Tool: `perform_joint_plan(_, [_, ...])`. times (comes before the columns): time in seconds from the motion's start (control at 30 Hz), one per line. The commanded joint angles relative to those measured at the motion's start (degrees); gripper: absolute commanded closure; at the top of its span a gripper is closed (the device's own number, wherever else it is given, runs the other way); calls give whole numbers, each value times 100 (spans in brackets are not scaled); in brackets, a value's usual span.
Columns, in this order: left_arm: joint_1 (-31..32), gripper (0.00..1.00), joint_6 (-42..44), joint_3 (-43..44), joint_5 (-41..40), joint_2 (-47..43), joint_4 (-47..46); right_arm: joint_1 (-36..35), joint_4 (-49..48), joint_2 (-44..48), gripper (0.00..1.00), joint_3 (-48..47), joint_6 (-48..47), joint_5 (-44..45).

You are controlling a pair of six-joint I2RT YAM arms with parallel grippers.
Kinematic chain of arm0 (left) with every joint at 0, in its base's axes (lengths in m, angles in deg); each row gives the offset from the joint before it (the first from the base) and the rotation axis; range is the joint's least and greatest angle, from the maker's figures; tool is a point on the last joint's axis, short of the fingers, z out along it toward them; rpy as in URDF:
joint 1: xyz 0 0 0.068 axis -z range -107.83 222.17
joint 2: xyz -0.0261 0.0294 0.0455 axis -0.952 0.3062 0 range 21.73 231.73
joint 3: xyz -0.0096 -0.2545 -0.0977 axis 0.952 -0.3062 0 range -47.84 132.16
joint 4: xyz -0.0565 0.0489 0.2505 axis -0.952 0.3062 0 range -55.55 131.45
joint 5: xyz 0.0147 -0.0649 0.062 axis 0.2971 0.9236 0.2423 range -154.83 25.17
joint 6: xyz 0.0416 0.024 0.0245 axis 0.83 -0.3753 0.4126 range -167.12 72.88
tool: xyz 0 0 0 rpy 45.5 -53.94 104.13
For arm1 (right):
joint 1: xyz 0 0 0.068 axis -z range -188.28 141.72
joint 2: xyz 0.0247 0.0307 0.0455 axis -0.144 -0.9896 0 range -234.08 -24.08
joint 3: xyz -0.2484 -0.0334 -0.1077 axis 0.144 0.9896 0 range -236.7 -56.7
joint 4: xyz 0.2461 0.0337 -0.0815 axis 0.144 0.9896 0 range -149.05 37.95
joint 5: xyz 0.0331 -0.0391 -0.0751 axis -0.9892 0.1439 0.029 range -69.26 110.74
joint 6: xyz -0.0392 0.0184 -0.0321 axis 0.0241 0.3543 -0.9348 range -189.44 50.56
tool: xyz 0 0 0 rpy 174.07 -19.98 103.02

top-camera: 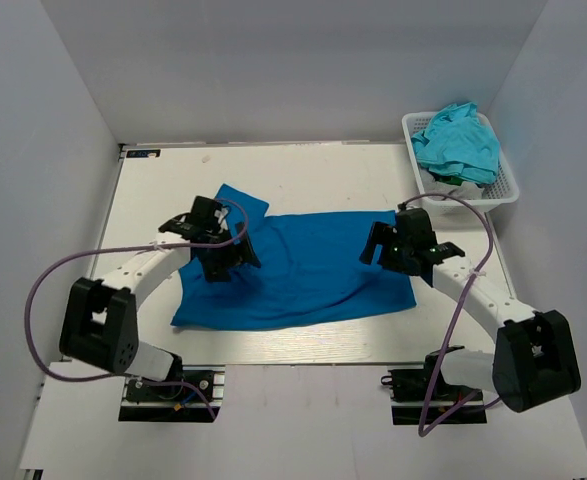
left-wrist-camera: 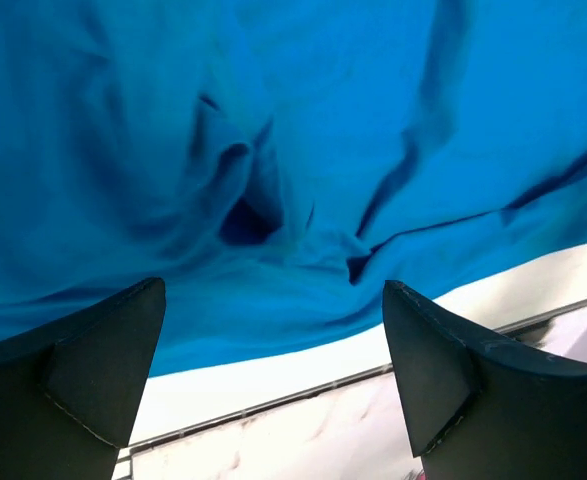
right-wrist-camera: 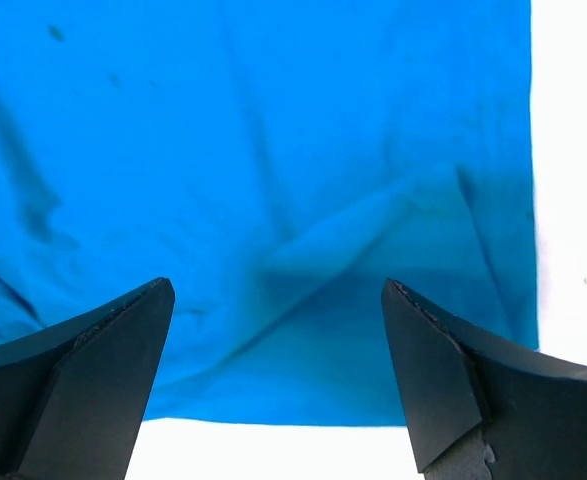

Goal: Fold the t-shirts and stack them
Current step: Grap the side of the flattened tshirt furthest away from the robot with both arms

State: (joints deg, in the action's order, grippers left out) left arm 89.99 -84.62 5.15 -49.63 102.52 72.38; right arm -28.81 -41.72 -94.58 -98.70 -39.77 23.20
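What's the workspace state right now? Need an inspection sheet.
Surface: white table, a faint smudge near the far edge.
Job's things: blue shirt spread out mid-table, wrinkled; teal shirts heaped in the basket at the far right corner.
Clutter: something dark under the teal heap, too small to tell.
Grippers: left tool open over the shirt's left part; right tool open over its right end; neither holds anything.
Cables: left cable and right cable, both purple, loop free off the arms; neither lies on the shirt.
Surroundings: plain pale walls on three sides.
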Motion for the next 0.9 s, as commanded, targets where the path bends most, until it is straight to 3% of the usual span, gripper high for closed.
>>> perform_joint_plan(0.0, [282,0,-91,255,-280,322,-155,50,201,237,10,165,12,167])
perform_joint_plan(0.6, [1144,0,180,2197,-641,2316,-68,164,333,502,10,130,-102,378])
perform_joint_plan(0.7, [1267,0,234,2637,-983,2722,223,164,368,528,10,104,-93,378])
perform_joint_plan(0.87, [1320,0,567,3067,-1694,2538,530,164,298,695,10,174,-181,238])
